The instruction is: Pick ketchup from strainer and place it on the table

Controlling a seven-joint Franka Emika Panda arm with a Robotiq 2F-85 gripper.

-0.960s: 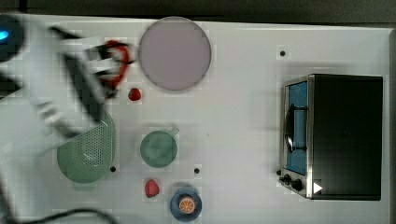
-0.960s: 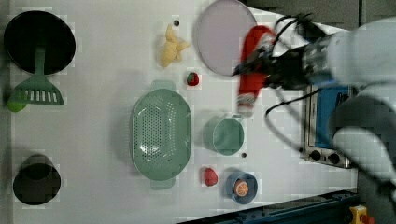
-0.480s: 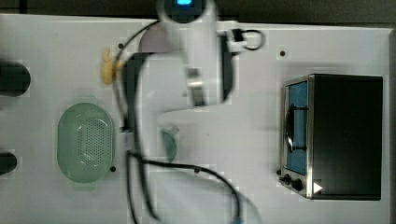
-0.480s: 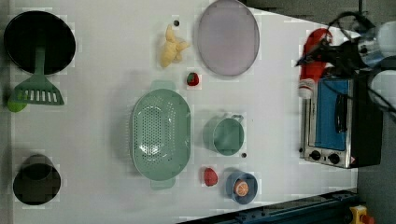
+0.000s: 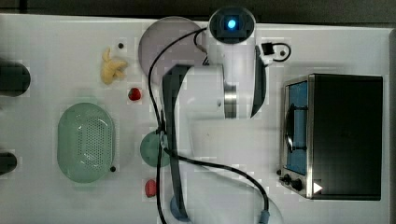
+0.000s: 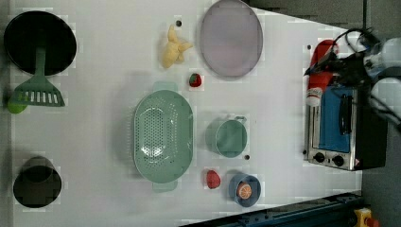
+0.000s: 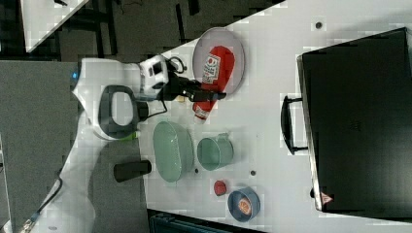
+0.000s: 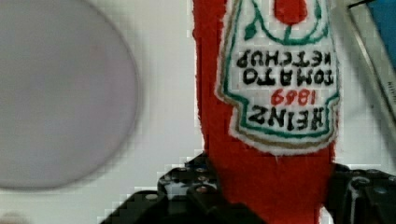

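1. The table [image 6: 118,118] carries everything; the landmark here is the toaster oven [image 6: 343,127].
2. The toaster oven sits at the left view's right edge.
3. The strainer [image 6: 163,135] lies well apart from the oven, with no bottle in it.
4. The ketchup [image 6: 319,71] hangs just beside the oven's far end, cap pointing toward the oven.
5. The gripper [image 6: 336,65] is clamped around the ketchup's body.

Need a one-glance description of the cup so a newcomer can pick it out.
Start at the oval pale-green strainer on the white table. In the left view the cup stands apart, just to the strainer's right, on the side towards the oven. It is round, green, smaller than the strainer, has no holes, and carries a small handle.
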